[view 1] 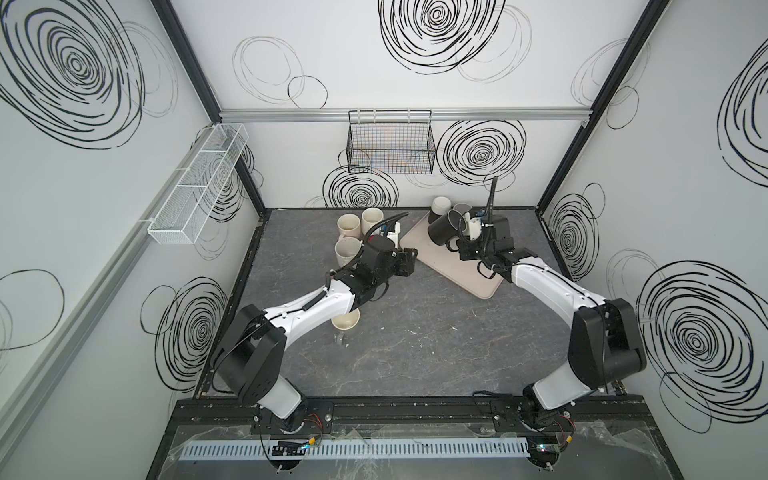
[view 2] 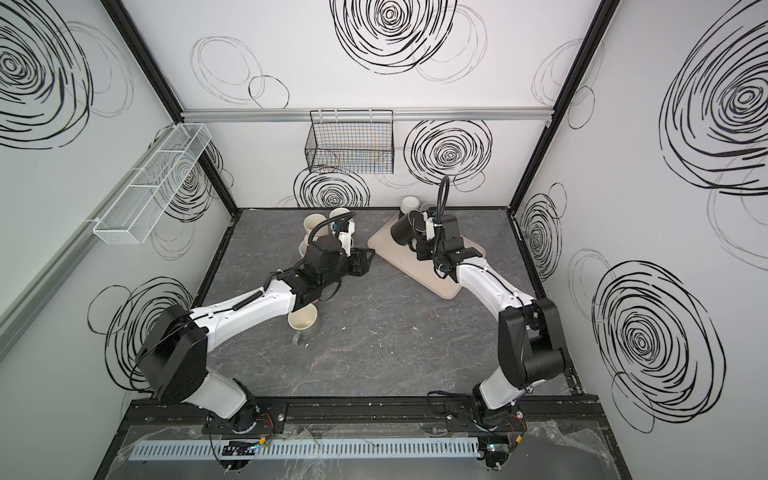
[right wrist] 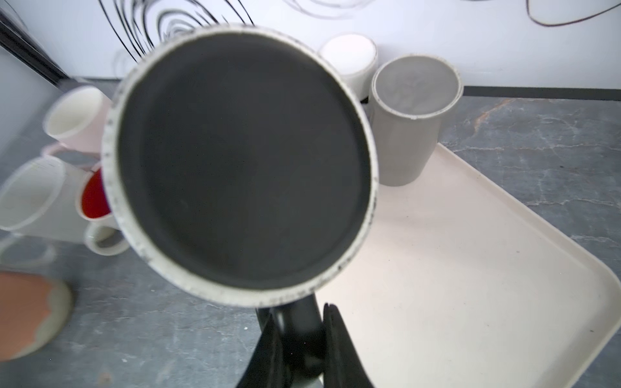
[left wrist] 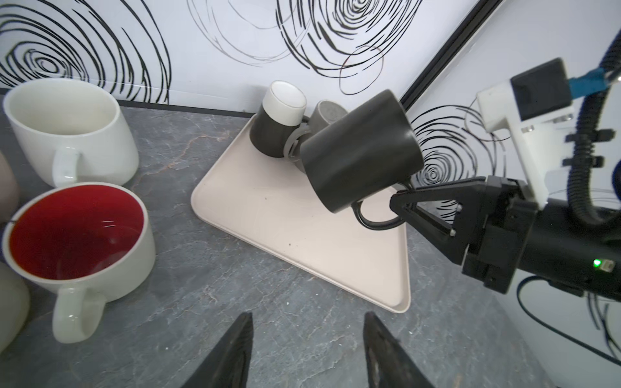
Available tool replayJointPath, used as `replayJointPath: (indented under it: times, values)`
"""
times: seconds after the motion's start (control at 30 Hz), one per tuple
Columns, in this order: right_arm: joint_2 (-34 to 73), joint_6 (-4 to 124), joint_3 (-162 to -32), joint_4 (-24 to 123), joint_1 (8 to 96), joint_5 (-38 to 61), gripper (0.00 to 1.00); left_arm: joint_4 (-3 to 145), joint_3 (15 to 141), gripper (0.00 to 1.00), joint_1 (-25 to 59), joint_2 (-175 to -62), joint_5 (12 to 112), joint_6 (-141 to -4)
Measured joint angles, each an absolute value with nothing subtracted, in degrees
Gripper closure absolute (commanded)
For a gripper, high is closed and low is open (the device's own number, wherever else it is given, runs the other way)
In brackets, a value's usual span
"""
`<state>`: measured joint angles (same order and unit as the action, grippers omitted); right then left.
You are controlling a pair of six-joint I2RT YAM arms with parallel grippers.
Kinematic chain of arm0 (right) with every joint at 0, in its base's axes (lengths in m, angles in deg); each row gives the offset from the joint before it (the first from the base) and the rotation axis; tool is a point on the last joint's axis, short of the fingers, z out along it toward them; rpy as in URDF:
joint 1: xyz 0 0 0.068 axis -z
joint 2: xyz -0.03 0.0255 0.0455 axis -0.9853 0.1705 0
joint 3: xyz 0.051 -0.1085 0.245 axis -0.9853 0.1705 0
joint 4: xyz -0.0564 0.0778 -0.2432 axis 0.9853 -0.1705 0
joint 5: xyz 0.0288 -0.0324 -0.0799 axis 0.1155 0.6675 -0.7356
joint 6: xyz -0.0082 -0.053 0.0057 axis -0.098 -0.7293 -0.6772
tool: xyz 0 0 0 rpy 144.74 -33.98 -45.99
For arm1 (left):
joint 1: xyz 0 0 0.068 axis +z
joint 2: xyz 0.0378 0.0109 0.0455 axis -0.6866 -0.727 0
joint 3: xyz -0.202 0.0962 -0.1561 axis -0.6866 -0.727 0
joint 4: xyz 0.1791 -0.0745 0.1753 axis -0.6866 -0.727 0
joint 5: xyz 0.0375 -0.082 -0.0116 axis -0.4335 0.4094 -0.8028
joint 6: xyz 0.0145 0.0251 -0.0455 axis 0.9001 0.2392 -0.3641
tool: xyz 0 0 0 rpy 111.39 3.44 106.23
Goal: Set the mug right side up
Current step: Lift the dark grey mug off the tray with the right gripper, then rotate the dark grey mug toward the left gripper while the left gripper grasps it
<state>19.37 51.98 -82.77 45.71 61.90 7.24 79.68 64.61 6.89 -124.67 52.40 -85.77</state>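
Note:
A dark grey mug (view 1: pixel 441 233) (view 2: pixel 402 232) (left wrist: pixel 359 154) hangs tilted, roughly on its side, above the far end of a beige tray (view 1: pixel 471 280) (left wrist: pixel 285 235) (right wrist: pixel 470 268). Its flat base (right wrist: pixel 242 161) faces the right wrist camera. My right gripper (right wrist: pixel 299 312) (left wrist: pixel 398 201) is shut on the mug's handle. My left gripper (left wrist: pixel 307 315) (view 1: pixel 409 262) is open and empty over the bare table, just short of the tray's near corner.
Two upside-down mugs, one two-tone (left wrist: pixel 284 104) and one light grey (right wrist: pixel 413 117), stand at the tray's far end. Upright cream mugs (view 1: pixel 348 226) and a red-lined mug (left wrist: pixel 77 231) cluster left of the tray. Another cream mug (view 1: pixel 345 322) sits under the left arm.

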Motion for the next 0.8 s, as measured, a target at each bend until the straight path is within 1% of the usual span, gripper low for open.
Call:
replayJointPath:
  times: [0.2,0.3,0.57,0.7,0.8]
  values:
    - [9.4,60.4,-76.0,55.7,62.4,16.4,1.0,91.9,57.3,0.37,8.6,-120.6,58.9,-90.7]
    - [7.0,64.8,-75.5,59.5,62.4,21.3,1.0,98.9,55.1,0.36,9.3,-119.8,62.3,-93.6]
    - [5.8,75.7,-75.3,67.5,61.9,33.4,1.0,113.4,54.1,0.35,9.8,-120.2,70.1,-100.9]
    - [5.8,78.7,-75.2,69.3,60.3,36.6,1.0,118.7,54.2,0.35,9.9,-122.0,73.0,-104.3]
    - [5.8,80.8,-74.9,70.8,58.8,38.7,1.0,122.0,54.3,0.37,10.1,-123.9,74.3,-107.4]
